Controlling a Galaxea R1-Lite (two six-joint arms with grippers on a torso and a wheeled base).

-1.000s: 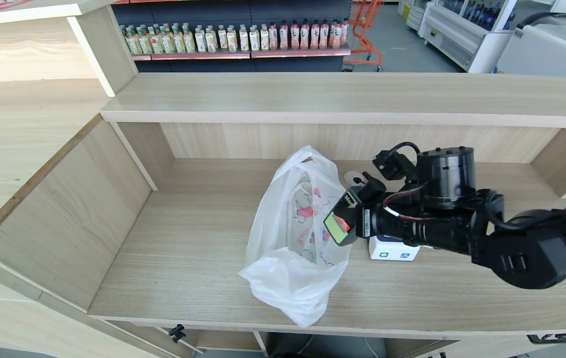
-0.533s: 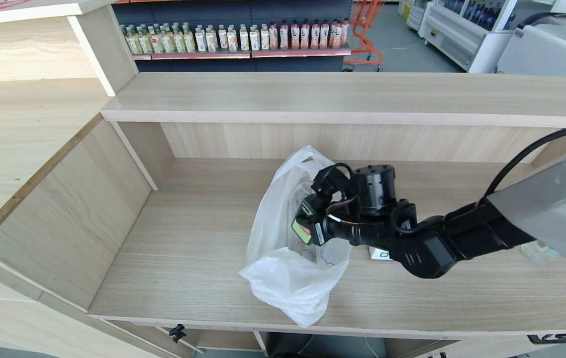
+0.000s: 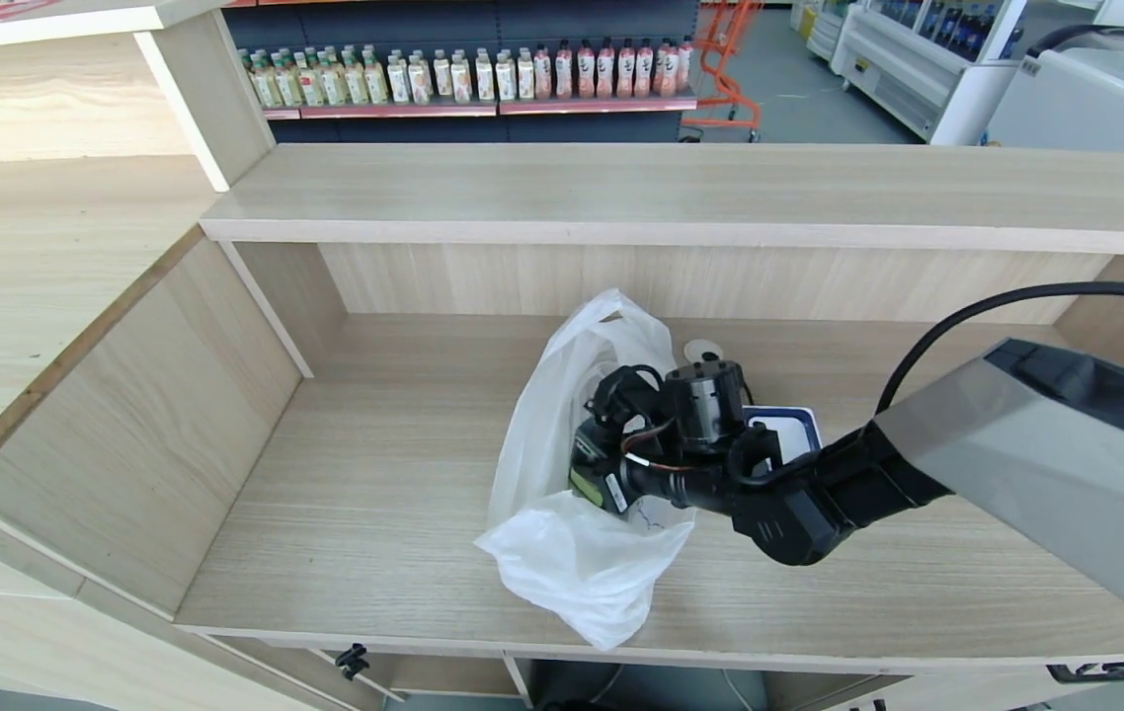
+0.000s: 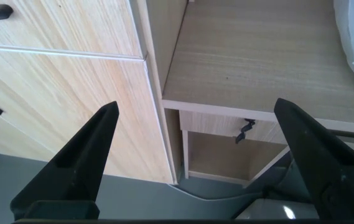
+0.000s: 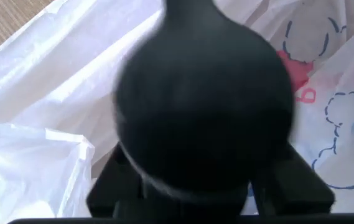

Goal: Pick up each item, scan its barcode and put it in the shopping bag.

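**Left gripper** (image 4: 196,103): the left wrist view places it off the near edge of the counter (image 4: 257,56), left of the bag and in front of a light wood cabinet front (image 4: 58,124). Its two fingers stand wide apart with nothing between them. A small black handle (image 4: 245,129) sits under the counter edge.

**Shopping bag** (image 3: 572,563): white plastic, open, standing at mid-counter. Its lower part slumps toward the near edge. The right wrist view adds its inner wall, which carries red and blue printed figures.

**Right gripper** (image 3: 584,464): lowered into the bag's mouth from the right. In the head view a green label patch shows at its tip. In the right wrist view, close up, a dark round item (image 5: 204,106) sits clamped between the fingers, blurred, with bag plastic all around it.

**Scanner** (image 3: 791,432): a white box with a blue-rimmed top, on the counter just right of the bag and partly behind the right arm. A small round disc (image 3: 703,351) lies farther back on the counter.
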